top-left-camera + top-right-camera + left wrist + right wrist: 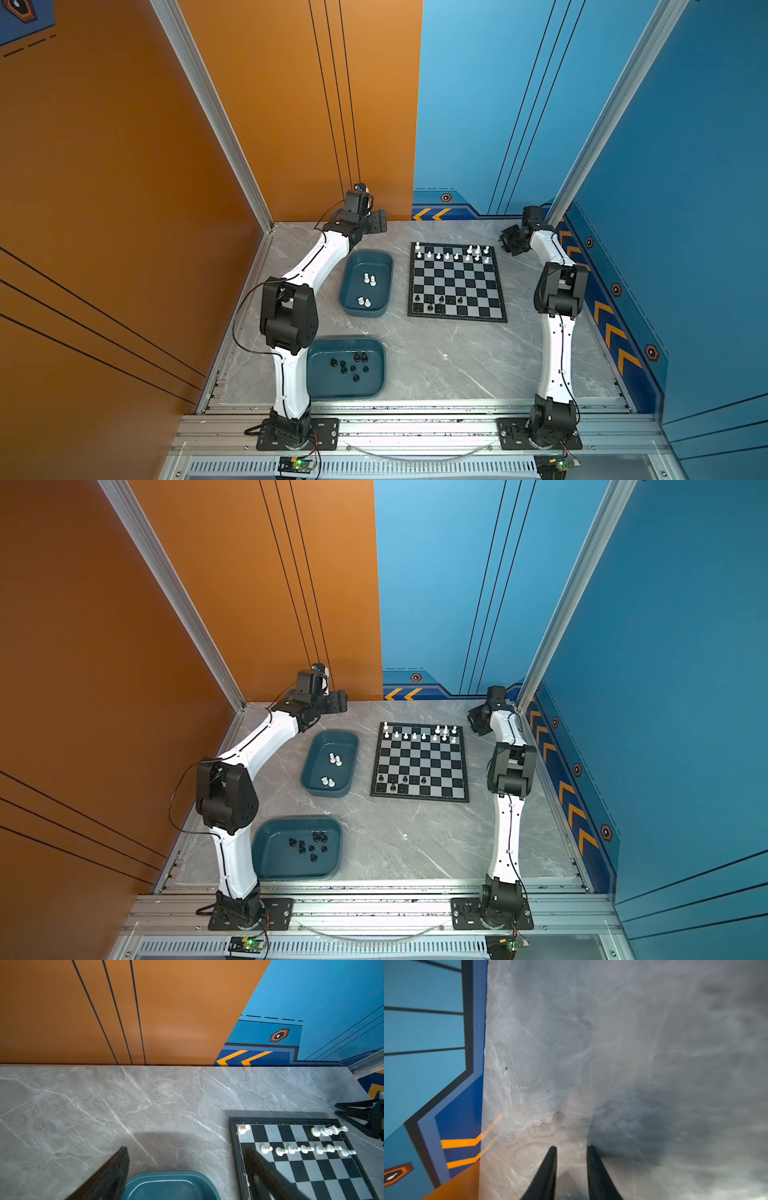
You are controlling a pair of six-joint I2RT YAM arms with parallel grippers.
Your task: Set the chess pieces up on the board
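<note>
The left gripper point(186, 1148) is hanging wide, gripping nothing; the board point(457, 286) is lying near it, toward the right arm. The right gripper point(572, 1147) is showing a narrow, empty gap and hovering just beside the board's far corner, with the white chess pieces point(478, 250) standing nearest it.

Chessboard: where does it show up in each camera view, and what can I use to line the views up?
In a top view: the chessboard lies right of centre on the table.
In a top view: it lies just right of centre.
Left wrist view: lower right corner, partly cut off.
Right wrist view: not in it.
Shared landmark: the orange chevrons on the back wall, seen in all four views.
</note>
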